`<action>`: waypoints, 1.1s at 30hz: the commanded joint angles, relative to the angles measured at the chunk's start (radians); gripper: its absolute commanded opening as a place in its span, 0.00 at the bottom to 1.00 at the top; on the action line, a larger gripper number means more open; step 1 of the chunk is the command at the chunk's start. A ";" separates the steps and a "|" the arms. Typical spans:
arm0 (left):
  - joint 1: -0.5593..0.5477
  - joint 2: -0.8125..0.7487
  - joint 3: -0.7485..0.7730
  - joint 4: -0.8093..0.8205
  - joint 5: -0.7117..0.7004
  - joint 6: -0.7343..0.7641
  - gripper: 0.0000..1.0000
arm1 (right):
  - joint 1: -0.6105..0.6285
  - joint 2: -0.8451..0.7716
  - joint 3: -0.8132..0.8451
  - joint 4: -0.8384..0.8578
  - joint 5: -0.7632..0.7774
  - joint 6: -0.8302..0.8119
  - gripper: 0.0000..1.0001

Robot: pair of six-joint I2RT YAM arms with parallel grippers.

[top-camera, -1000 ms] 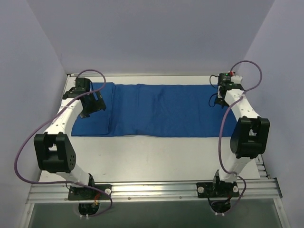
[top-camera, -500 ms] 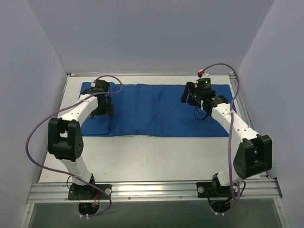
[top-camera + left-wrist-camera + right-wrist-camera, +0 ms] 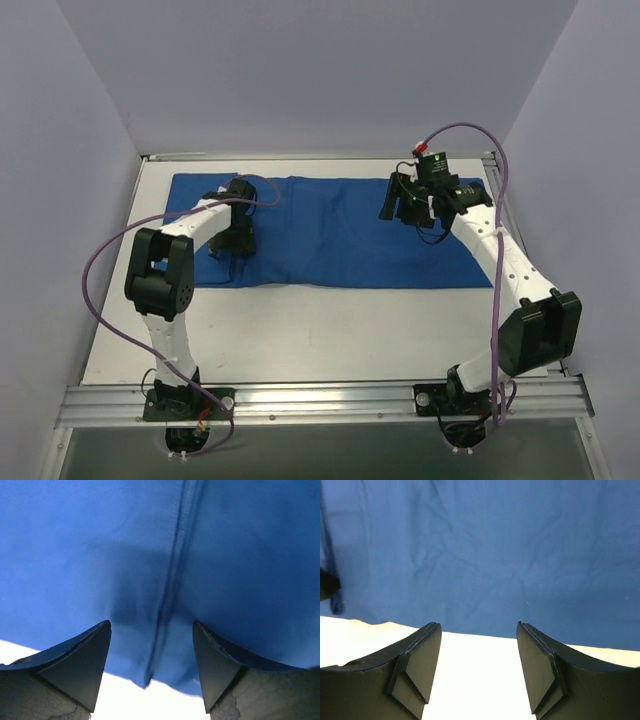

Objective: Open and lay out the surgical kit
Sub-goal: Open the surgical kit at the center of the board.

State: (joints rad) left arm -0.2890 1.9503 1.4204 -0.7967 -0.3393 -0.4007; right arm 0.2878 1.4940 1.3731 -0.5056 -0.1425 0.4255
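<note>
The royal-blue cloth wrap [image 3: 330, 230] lies flat across the far half of the white table. A hem seam [image 3: 167, 590] runs down it near its left end. My left gripper [image 3: 234, 243] hangs open and empty just over that seam [image 3: 151, 625], with the cloth's edge and white table below the fingers. My right gripper [image 3: 398, 203] is open and empty above the cloth's right part [image 3: 479, 625]. Its fingers frame the cloth's edge [image 3: 480, 634] and bare table. The steel tray and the silver instruments are out of view.
The white table [image 3: 320, 330] runs from the cloth to the metal rail [image 3: 320, 400] at the arm bases. Lilac walls close in the back and both sides. Purple cables loop off both arms.
Both arms have swung inward from the cloth's far corners. The left gripper moved right onto the seam, the right gripper moved left over the cloth. Both stayed open.
</note>
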 commanded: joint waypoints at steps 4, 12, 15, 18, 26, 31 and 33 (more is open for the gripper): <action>-0.025 0.098 0.043 0.011 -0.040 -0.029 0.68 | -0.025 -0.025 0.121 -0.152 0.011 -0.040 0.62; -0.019 0.076 0.034 0.014 -0.061 -0.012 0.45 | -0.056 -0.032 0.109 -0.157 0.014 -0.051 0.62; 0.004 0.046 0.043 -0.004 -0.056 -0.006 0.30 | -0.056 -0.026 0.104 -0.143 0.012 -0.051 0.62; 0.028 0.019 0.058 -0.019 -0.047 0.008 0.17 | -0.056 -0.014 0.101 -0.125 -0.002 -0.048 0.62; 0.163 -0.065 0.167 -0.123 -0.072 0.031 0.02 | -0.056 0.037 0.099 -0.085 -0.040 -0.042 0.62; 0.325 -0.169 0.241 -0.166 -0.069 0.056 0.02 | -0.055 0.080 0.109 -0.077 -0.068 -0.048 0.62; 0.425 -0.163 0.294 -0.217 -0.076 0.059 0.02 | -0.052 0.104 0.122 -0.076 -0.086 -0.048 0.62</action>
State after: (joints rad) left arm 0.0105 1.8515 1.6203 -0.9180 -0.3634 -0.3706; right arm 0.2344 1.5692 1.4734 -0.5858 -0.1902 0.3908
